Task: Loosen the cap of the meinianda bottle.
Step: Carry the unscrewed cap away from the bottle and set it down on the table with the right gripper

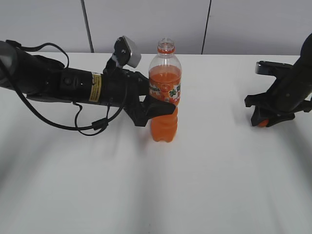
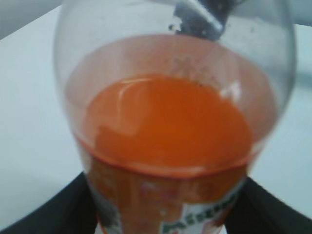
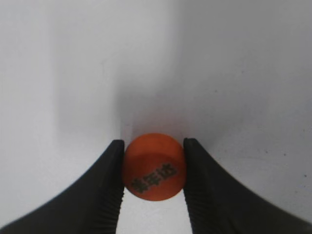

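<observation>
The meinianda bottle (image 1: 165,92) stands upright on the white table, its neck open with only the orange ring on top. My left gripper (image 1: 157,109) is shut on its body just below the label; the left wrist view shows the bottle (image 2: 170,126) filling the frame between the black fingers. The orange cap (image 3: 154,167) with dark print on top sits between the fingers of my right gripper (image 3: 153,168), which is shut on it close above or on the table. In the exterior view the right gripper (image 1: 263,121) is at the right, the cap (image 1: 263,123) a small orange spot at its tips.
The white table (image 1: 195,185) spreads around the bottle. A grey panelled wall (image 1: 146,24) stands behind the table's far edge. The left arm's black cable (image 1: 83,127) loops onto the table left of the bottle.
</observation>
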Controlling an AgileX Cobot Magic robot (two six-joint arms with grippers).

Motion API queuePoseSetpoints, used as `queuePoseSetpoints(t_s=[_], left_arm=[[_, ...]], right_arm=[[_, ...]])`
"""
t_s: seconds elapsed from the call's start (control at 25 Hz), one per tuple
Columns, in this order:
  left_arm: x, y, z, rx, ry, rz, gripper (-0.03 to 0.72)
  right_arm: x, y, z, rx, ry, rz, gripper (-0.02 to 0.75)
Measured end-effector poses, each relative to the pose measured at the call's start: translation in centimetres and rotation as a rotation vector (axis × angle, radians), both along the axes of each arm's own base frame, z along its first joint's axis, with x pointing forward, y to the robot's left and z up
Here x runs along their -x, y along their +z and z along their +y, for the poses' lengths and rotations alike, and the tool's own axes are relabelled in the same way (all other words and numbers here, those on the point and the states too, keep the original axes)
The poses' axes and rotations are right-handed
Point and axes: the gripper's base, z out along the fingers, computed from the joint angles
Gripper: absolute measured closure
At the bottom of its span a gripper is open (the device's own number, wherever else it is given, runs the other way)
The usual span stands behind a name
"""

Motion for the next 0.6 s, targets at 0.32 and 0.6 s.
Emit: queuePoseSetpoints(t_s=[0.32,0.6], left_arm=[[0.00,0.00,0.00,0.000,0.000,0.000,0.252],[0.00,0.00,0.00,0.000,0.000,0.000,0.213]], right_arm=[[0.02,0.00,0.01,-0.002,-0.001,0.003,0.205],[0.11,0.31,0.11,-0.015,-0.009,0.007,0.159]])
